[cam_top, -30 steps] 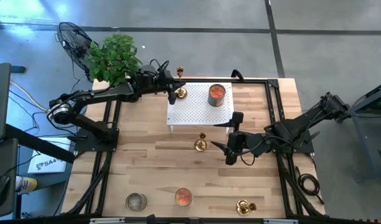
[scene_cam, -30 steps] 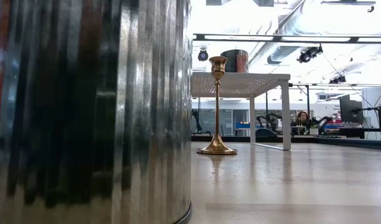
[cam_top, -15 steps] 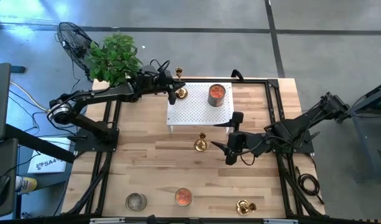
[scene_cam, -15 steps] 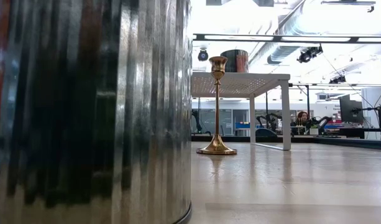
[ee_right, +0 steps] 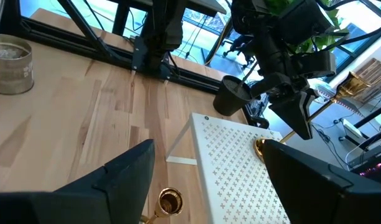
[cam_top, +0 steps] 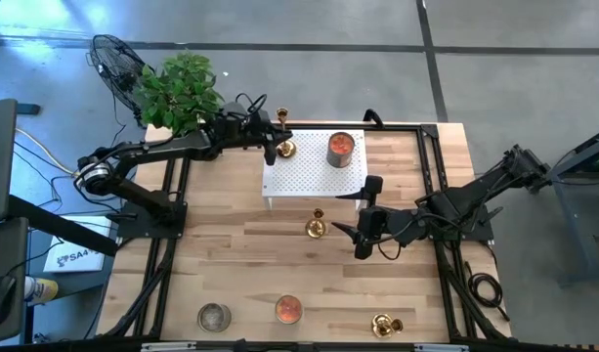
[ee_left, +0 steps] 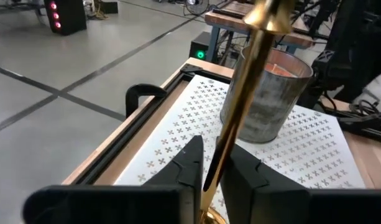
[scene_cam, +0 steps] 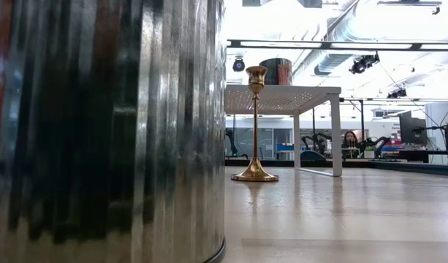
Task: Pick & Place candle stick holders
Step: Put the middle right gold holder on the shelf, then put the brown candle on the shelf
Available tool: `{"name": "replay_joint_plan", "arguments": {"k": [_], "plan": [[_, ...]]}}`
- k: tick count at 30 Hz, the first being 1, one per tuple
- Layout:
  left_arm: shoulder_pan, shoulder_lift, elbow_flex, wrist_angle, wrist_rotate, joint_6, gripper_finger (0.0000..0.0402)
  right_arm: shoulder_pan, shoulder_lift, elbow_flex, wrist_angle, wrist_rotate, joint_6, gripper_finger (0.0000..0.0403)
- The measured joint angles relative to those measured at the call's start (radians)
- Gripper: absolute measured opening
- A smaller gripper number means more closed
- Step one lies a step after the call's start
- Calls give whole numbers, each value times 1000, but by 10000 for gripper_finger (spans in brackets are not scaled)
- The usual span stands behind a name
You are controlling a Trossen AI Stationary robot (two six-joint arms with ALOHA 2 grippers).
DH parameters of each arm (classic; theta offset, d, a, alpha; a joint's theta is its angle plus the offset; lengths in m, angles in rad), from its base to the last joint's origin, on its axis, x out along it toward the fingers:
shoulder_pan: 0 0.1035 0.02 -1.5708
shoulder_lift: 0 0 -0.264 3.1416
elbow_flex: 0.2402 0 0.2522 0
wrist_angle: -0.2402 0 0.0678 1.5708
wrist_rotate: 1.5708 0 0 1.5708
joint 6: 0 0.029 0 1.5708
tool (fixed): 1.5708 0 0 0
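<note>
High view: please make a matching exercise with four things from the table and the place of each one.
Things:
1. left gripper
2. right gripper
3. tin with orange candle
4. upright candle stick holder

Places:
A. standing near the table's front edge, toward the right side
B. on the white perforated stand, toward its right rear corner
C. open above the bare wood, right of an upright candle stick holder
D. at the stand's left rear corner, around a candle stick holder's stem

Pairs: 1-D, 2-C, 3-B, 4-A
</note>
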Motion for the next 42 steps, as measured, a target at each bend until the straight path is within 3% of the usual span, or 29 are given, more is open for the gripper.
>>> {"name": "replay_joint_plan", "arguments": {"k": [12,18,26,34,39,42], "plan": [[0,0,0,-12,7,4,177,0,0,0,-1,-32,0,294],[0,0,0,-22,7,12,221,0,0,0,-1,-31,0,294],[0,-22,1,-63,7,16,237,0,0,0,-11,-31,0,294],[0,-128,1,-241,4,59,237,0,0,0,-23,-24,0,294],[-8,-192,1,-353,93,56,237,0,0,0,-24,-23,-3,294],[-16,-222,1,-435,209,63,238,0,0,0,-27,-22,-3,294]]}}
